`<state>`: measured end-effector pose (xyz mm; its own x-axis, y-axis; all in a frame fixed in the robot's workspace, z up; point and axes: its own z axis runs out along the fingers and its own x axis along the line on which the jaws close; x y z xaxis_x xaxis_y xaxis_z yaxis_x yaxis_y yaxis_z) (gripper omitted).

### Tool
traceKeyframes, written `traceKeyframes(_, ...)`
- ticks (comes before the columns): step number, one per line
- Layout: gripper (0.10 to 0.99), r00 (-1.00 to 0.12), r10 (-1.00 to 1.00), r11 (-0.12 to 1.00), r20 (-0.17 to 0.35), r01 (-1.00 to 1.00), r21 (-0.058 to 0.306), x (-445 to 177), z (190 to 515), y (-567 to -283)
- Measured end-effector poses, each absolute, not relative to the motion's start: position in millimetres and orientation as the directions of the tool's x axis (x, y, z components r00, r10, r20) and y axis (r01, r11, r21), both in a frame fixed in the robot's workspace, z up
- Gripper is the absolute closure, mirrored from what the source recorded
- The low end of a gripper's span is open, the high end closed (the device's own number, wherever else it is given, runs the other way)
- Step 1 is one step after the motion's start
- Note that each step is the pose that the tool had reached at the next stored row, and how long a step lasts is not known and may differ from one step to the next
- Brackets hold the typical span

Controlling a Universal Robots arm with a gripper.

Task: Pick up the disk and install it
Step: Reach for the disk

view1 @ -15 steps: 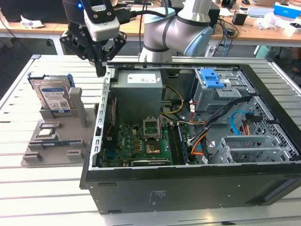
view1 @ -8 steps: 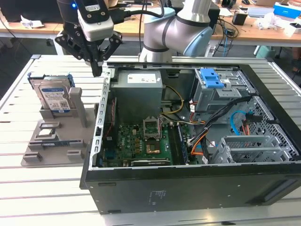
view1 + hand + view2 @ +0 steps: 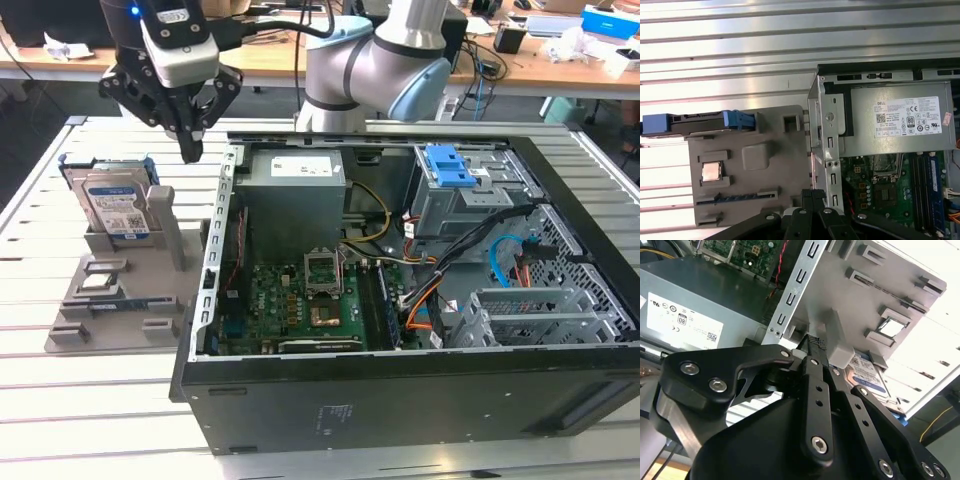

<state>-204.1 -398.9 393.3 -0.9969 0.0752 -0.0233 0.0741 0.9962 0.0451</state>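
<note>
The disk (image 3: 113,204), silver with a white-and-blue label and blue rails, stands upright in the grey stand (image 3: 120,300) on the exterior view's left. My gripper (image 3: 190,152) hangs above the table between the stand and the open computer case (image 3: 400,385), a little to the disk's right and higher. Its black fingers are shut together with nothing between them. In the second wrist view the fingertips (image 3: 813,341) point toward the stand (image 3: 880,285), with the disk (image 3: 871,378) just beyond. The first wrist view shows the disk (image 3: 700,123) edge-on and the gripper (image 3: 813,194) near the case wall.
The case lies open with a power supply (image 3: 295,170), a motherboard (image 3: 290,300) and a drive cage with a blue latch (image 3: 455,165). A small chip (image 3: 711,171) sits in the stand. The slatted metal table (image 3: 60,400) extends around; cluttered desks stand behind.
</note>
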Motion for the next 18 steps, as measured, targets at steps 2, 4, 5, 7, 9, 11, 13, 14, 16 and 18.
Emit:
traceKeyframes(2, 0.98, -0.997, 0.075, 0.996, -0.023, 0.074, 0.045, -206.4, 393.3, -398.8)
traceKeyframes(4, 0.98, -0.997, 0.075, 0.996, -0.023, 0.074, 0.045, -209.5, 393.2, -398.9)
traceKeyframes(5, 0.98, -0.997, 0.075, 0.996, -0.023, 0.074, 0.045, -211.0, 393.3, -398.8)
traceKeyframes(7, 0.98, -0.997, 0.075, 0.996, -0.023, 0.074, 0.045, -213.7, 393.3, -398.8)
traceKeyframes(9, 0.98, -0.997, 0.075, 0.996, -0.023, 0.074, 0.045, -220.9, 393.3, -398.8)
traceKeyframes(11, 0.98, -0.997, 0.075, 0.996, -0.023, 0.074, 0.045, -229.4, 393.3, -398.9)
traceKeyframes(13, 0.98, -0.997, 0.075, 0.996, -0.023, 0.074, 0.045, -237.1, 393.3, -398.8)
traceKeyframes(14, 0.98, -0.997, 0.075, 0.996, -0.023, 0.074, 0.045, -240.4, 393.3, -398.8)
traceKeyframes(16, 0.98, -0.997, 0.075, 0.996, -0.023, 0.074, 0.045, -248.8, 393.3, -398.7)
traceKeyframes(18, 0.98, -0.997, 0.075, 0.996, -0.023, 0.074, 0.045, -254.3, 393.2, -398.3)
